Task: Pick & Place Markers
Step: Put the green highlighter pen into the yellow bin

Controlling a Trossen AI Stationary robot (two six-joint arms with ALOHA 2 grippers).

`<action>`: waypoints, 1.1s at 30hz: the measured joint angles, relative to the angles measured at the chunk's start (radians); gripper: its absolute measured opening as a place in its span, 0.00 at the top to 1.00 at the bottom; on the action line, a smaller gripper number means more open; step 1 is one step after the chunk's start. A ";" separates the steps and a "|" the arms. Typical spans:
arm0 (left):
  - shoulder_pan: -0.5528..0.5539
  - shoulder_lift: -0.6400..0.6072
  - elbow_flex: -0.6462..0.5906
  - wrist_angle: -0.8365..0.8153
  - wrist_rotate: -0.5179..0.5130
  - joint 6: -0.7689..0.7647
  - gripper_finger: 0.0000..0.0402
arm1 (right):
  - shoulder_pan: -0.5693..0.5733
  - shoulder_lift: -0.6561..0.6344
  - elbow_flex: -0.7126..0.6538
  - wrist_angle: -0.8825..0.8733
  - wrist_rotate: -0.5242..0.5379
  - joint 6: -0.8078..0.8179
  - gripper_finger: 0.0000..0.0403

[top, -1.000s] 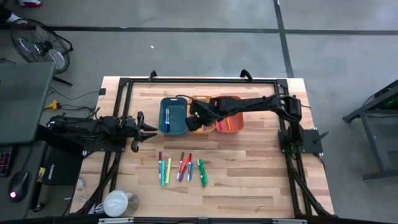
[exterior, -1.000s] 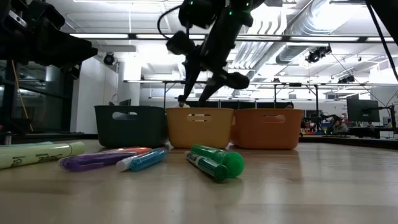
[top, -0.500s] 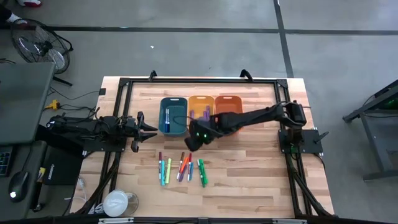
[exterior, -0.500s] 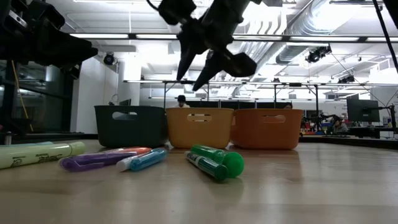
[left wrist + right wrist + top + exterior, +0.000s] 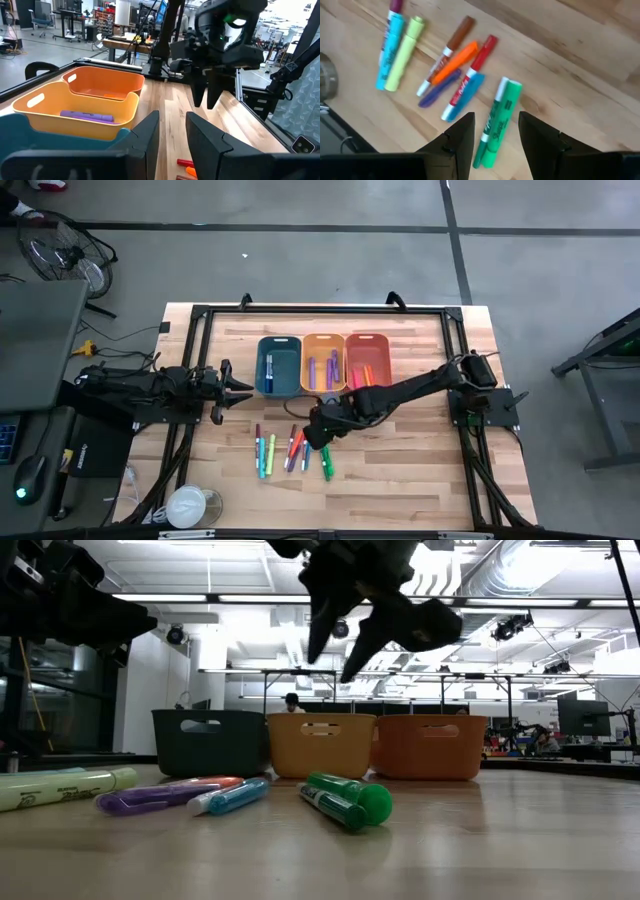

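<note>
Two green plastic markers (image 5: 496,125) side by side on the pale wooden table (image 5: 400,470), directly below the right gripper (image 5: 496,129) and framed between its two dark fingers (image 5: 462,135). Long axes of that pair running in line with the gripper's reach, roughly parallel to the fingers, so a straight descent would likely straddle both rather than one; a slight sideways offset probably needed to single one out. Fingers parted with a clear gap, nothing held. Just beside the green pair, away from the right arm's base: a blue marker (image 5: 465,95), a red marker (image 5: 480,55), an orange marker (image 5: 455,62), a purple marker (image 5: 440,87) and a brown-capped marker (image 5: 450,50), fanned and partly overlapping; farther still, a cyan (image 5: 390,50) and a yellow-green highlighter (image 5: 404,52). Well beyond the green pair, across the table, a teal plastic bin (image 5: 278,366), a yellow-orange bin (image 5: 322,363) and an orange bin (image 5: 367,362) in a row. Left gripper (image 5: 238,386) parked beside the teal bin, partly open, empty, much farther from the green pair.
</note>
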 joint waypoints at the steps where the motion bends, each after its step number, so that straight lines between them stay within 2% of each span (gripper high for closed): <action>1: 0.000 0.000 0.000 0.000 0.000 0.000 0.77 | 0.006 0.005 0.000 0.000 0.002 0.007 0.65; 21: 0.000 0.000 0.000 -0.001 0.000 0.000 0.77 | 0.046 0.139 0.006 0.048 -0.021 0.072 0.66; 25: 0.000 0.000 0.000 -0.002 0.000 0.000 0.77 | 0.045 0.183 0.066 -0.009 -0.025 0.038 0.66; 30: 0.000 0.000 0.000 -0.002 0.000 0.000 0.77 | 0.045 0.245 0.170 -0.170 -0.003 0.012 0.66; 33: 0.000 0.000 0.000 -0.003 0.000 0.000 0.77 | 0.044 0.264 0.201 -0.180 -0.003 0.002 0.66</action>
